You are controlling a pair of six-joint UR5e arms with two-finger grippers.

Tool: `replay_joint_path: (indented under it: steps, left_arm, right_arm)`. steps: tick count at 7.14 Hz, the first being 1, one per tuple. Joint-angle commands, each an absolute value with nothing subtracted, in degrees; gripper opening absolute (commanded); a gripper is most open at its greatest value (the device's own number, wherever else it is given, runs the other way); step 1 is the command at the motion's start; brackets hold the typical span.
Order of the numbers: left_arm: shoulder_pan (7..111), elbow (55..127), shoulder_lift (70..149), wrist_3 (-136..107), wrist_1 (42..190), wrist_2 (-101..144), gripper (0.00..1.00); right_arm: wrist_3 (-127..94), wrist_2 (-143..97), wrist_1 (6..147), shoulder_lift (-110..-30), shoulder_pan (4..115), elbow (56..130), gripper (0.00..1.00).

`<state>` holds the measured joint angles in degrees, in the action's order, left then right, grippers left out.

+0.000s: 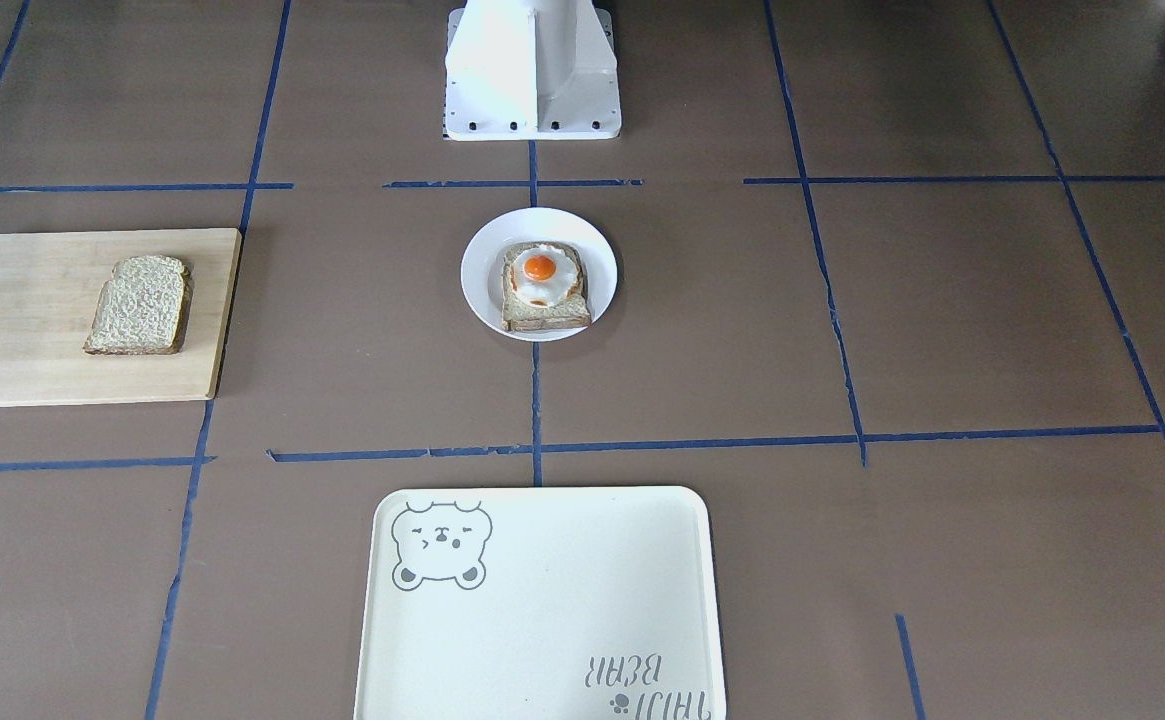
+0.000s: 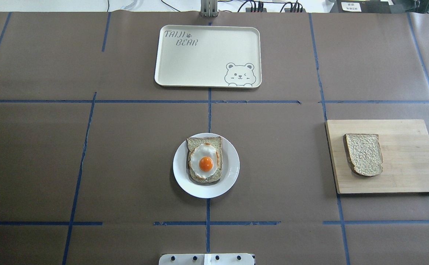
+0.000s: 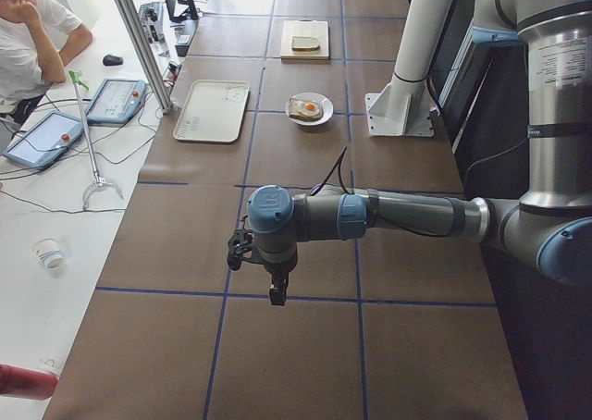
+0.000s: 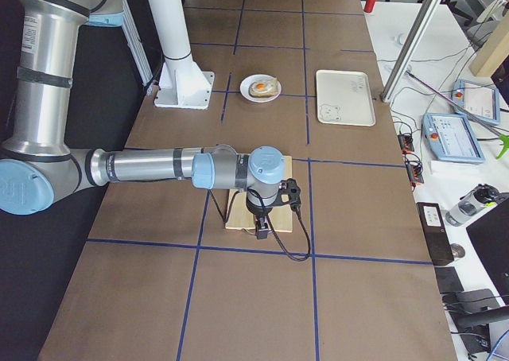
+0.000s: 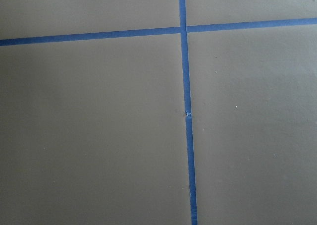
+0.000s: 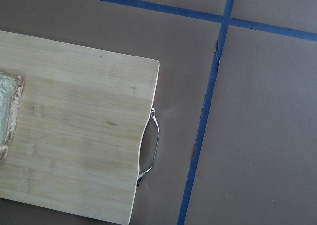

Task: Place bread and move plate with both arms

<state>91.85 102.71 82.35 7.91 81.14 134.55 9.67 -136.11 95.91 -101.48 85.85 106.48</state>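
Left gripper [image 3: 277, 296], right gripper [image 4: 262, 230] both downward on outstretched arms [image 3: 407, 215], jaw state unclear.

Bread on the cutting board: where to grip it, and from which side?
Likely top-down. The bread lies flat on the cutting board, so nothing can get under it. Pinch across its two straight crust sides, mid-length, rather than over the domed end. The right end effector hangs by that board, so it seems the natural one to use.
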Motion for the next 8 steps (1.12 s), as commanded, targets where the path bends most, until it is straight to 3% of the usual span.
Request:
replay_joint_path:
  steps: [1,8]
  left_arm:
    - [91.85,102.83,82.35,8.52,81.30,134.30,1.00]
    - [91.41,103.01,82.00,8.17,81.39,134.47,1.00]
  right_arm:
    - [11.34,-136.05,98.25,-101.16,86.74,107.05,1.00]
    - [7.91,-138.95,93.98,-102.04,86.57,106.79,1.00]
